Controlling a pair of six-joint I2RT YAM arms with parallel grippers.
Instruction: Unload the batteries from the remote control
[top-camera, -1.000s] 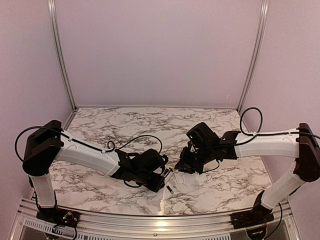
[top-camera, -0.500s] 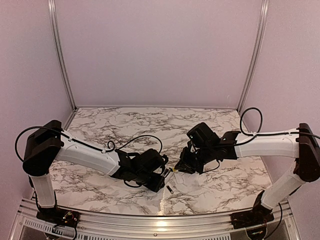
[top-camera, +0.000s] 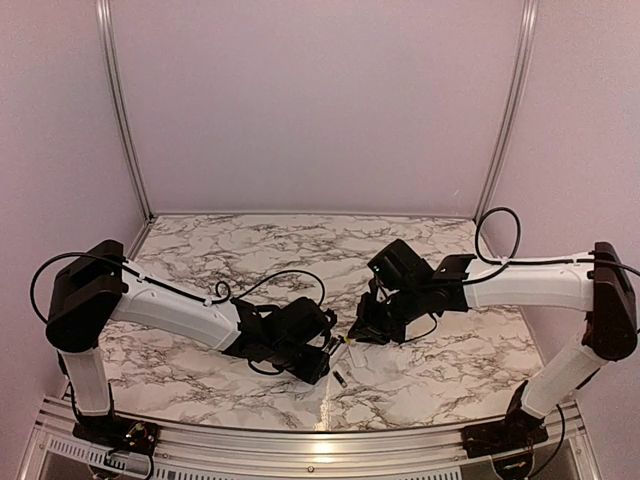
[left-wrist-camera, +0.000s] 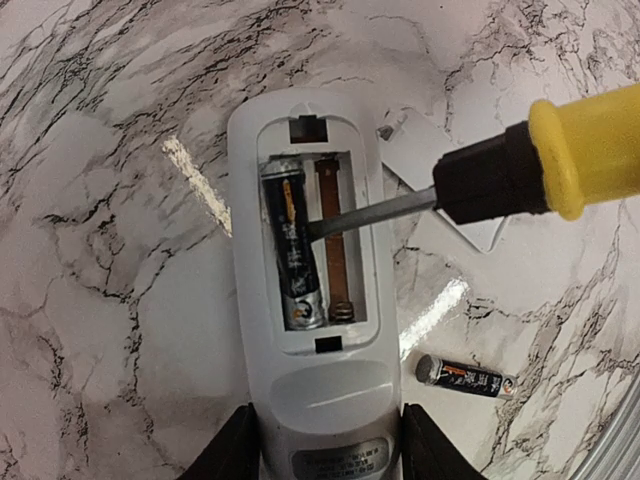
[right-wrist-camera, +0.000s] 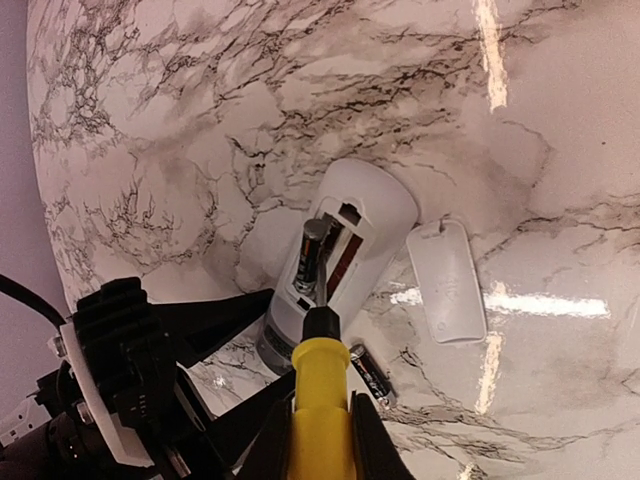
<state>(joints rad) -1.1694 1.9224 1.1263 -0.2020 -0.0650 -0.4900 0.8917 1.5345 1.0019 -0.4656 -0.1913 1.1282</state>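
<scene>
- Remote control (left-wrist-camera: 330, 390) is lying flat on the marble surface (left-wrist-camera: 120, 200), with its open back facing up.
- Left hand (left-wrist-camera: 330, 455) is squeezing the near end of the remote control, with one finger pressing on each long side.
- Inside battery (left-wrist-camera: 295, 255) is sitting in the open back, on the left in the left wrist view. It is dark with an orange mark and silvery ends.
- Right beside the inside battery, a brown metal strip (left-wrist-camera: 335, 270) is showing, with a little spring (left-wrist-camera: 343, 312) at its near end.
- Loose battery (left-wrist-camera: 465, 377) is lying on the surface just beside the remote control, close to the left hand. It is not touching the remote control.
- Right hand (right-wrist-camera: 320, 450) is gripping the yellow handle of the screwdriver (left-wrist-camera: 560, 155), with a finger pressing on each side.
- The screwdriver's thin metal rod is reaching across the brown metal strip. Its tip is touching the side of the inside battery, about halfway along.
- White cover piece (right-wrist-camera: 447, 280) is lying flat on the surface just beside the far end of the remote control. In the left wrist view the screwdriver is passing over it.
- From above, both hands are sitting close together near the front middle of the surface, and both arms are bending inward.
</scene>
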